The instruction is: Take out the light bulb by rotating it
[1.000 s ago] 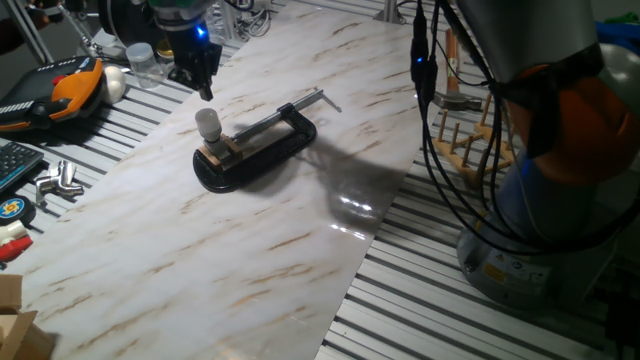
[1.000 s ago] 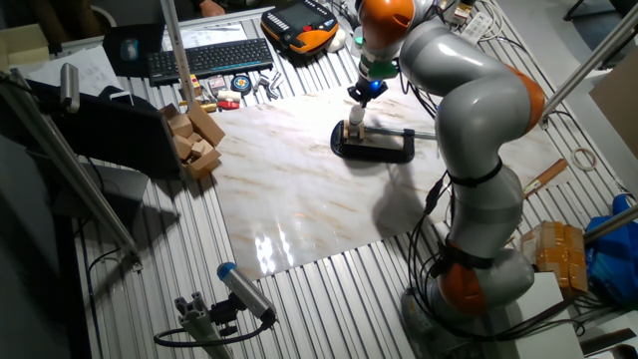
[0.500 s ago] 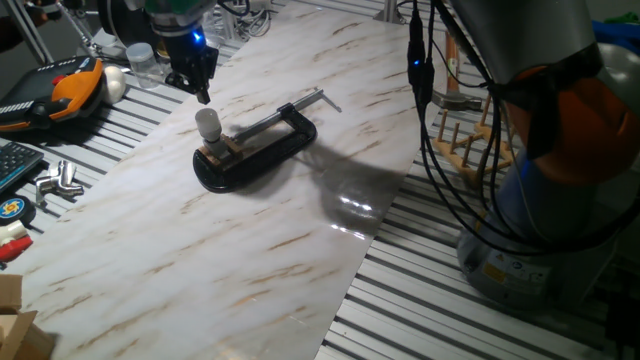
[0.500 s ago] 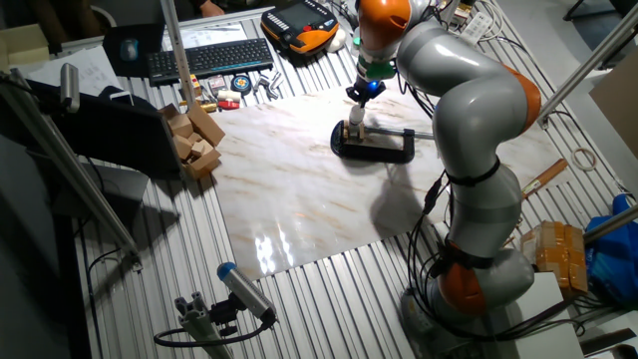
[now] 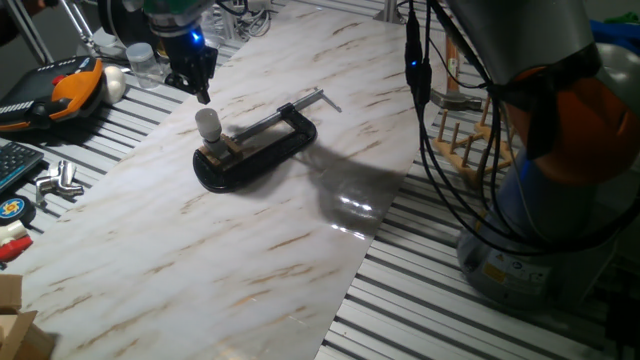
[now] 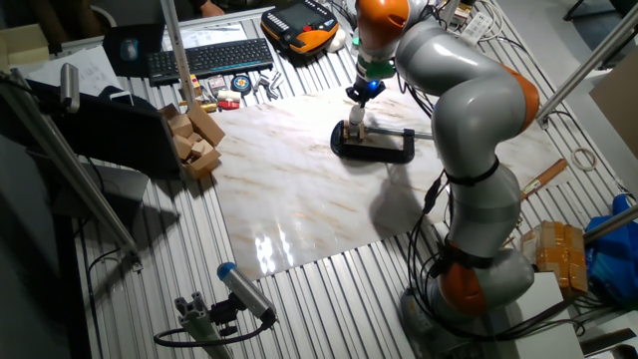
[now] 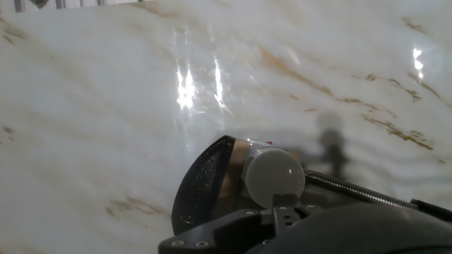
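Observation:
The light bulb [image 5: 208, 122] is small, white and round, and stands upright in a tan wooden block [image 5: 226, 150]. A black C-clamp [image 5: 262, 152] holds that block on the marble board. My gripper [image 5: 203, 91] hangs just above and slightly behind the bulb, not touching it. Its fingers taper to a single tip and look shut with nothing between them. From the other side, the gripper [image 6: 362, 94] is over the bulb [image 6: 355, 120]. In the hand view the bulb [image 7: 275, 176] shows from above, low in the frame, beside the clamp [image 7: 201, 189].
The marble board [image 5: 250, 250] lies on a slatted table. An orange and black pendant [image 5: 60, 92] and a clear jar [image 5: 142, 62] lie left of the gripper. A wooden peg rack [image 5: 465, 140] stands to the right. Wooden blocks [image 6: 194, 140] lie off the board's corner.
The gripper has drifted a little to the left and down. Bulb, block and clamp have not moved.

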Action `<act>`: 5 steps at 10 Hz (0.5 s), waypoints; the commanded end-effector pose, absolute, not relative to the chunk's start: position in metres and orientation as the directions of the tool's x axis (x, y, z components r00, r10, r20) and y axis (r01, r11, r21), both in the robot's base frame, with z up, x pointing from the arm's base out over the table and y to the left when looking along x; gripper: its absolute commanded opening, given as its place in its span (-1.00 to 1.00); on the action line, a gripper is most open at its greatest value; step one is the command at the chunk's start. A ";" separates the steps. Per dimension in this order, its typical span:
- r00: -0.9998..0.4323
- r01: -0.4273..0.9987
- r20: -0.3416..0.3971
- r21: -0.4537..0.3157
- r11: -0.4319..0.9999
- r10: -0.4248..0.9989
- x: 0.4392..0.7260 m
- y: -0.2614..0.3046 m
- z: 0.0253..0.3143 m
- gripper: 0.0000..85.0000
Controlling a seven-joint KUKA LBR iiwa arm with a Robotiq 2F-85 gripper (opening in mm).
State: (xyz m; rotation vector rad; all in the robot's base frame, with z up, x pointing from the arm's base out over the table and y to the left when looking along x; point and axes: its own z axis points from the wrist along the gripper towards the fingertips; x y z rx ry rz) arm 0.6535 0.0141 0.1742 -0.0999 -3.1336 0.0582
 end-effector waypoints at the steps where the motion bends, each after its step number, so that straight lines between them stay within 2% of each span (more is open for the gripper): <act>1: -0.998 0.059 0.005 -0.034 0.998 0.059 0.653 0.014 0.174 -1.00; 5: -0.999 0.052 0.011 -0.053 0.997 0.052 0.653 0.014 0.174 -1.00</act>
